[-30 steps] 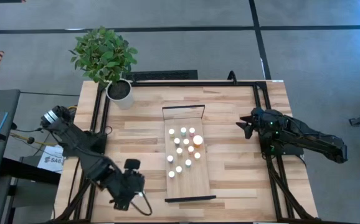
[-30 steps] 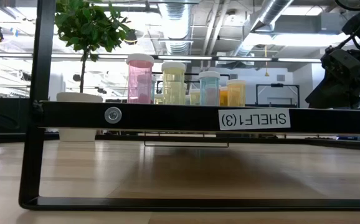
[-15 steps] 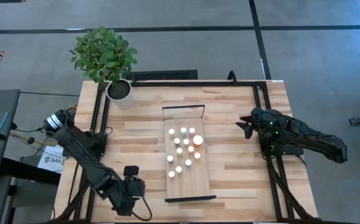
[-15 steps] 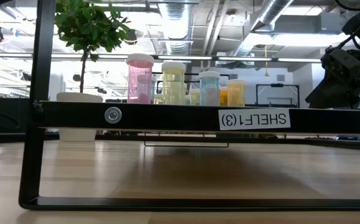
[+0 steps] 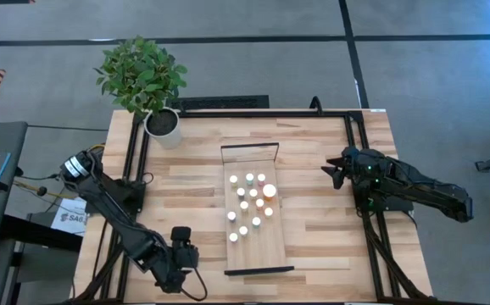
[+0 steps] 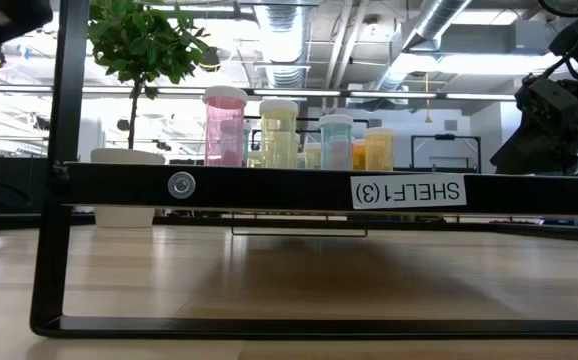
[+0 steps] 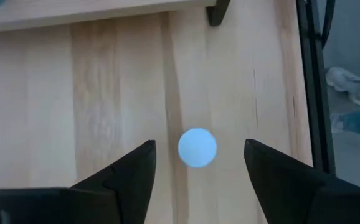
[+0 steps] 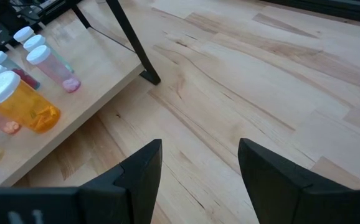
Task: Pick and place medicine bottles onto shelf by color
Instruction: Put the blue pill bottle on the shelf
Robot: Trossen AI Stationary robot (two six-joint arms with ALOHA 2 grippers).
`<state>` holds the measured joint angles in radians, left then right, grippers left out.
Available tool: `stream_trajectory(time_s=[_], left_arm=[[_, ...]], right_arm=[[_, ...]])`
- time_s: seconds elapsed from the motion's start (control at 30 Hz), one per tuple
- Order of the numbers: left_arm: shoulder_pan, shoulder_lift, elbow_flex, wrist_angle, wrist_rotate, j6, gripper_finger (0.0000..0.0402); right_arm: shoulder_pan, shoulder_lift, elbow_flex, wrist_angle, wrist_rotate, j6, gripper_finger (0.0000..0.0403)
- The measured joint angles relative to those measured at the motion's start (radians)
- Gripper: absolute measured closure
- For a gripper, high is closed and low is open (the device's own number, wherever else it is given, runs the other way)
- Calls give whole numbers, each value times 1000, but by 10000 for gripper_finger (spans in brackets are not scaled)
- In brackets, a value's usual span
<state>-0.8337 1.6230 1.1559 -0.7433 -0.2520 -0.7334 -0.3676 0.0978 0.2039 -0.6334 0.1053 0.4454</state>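
A small bottle stands on the tabletop near the front left, seen from above as a pale round cap (image 7: 197,147). My left gripper (image 7: 200,144) hangs over it, pointing steeply down and open, with one finger on either side of the cap and a gap on both sides. In the high view the left gripper (image 5: 177,258) hides this bottle. Several white-capped medicine bottles (image 5: 249,203) and a larger orange one (image 5: 269,191) stand on the light-wood shelf (image 5: 266,241) in mid-table. My right gripper (image 5: 331,174) waits open at the table's right, holding nothing.
A potted plant (image 5: 162,124) stands at the far left corner. Black frame rails run along the table's left side (image 5: 135,169) and right side (image 5: 359,169). The shelf's black front bar (image 6: 269,187) crosses the low view, with pink, yellow and blue bottles (image 6: 279,135) behind it.
My left gripper has sunk toward the tabletop near the front left corner, moving a little toward the near edge. The right arm and the bottles on the shelf have kept still.
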Motion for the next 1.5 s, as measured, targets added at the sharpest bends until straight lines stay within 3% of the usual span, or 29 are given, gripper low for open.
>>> stream_trajectory(time_s=[0.8, 1.33, 1.5], left_arm=[[6, -1, -198, 274, 26, -4, 174], [6, -1, -198, 271, 31, 48, 304], [6, -1, -194, 277, 34, 44, 319]], right_arm=[[0, 0, 0, 0, 0, 0, 168], [0, 0, 0, 0, 0, 0, 168], [0, 0, 0, 0, 0, 0, 168]])
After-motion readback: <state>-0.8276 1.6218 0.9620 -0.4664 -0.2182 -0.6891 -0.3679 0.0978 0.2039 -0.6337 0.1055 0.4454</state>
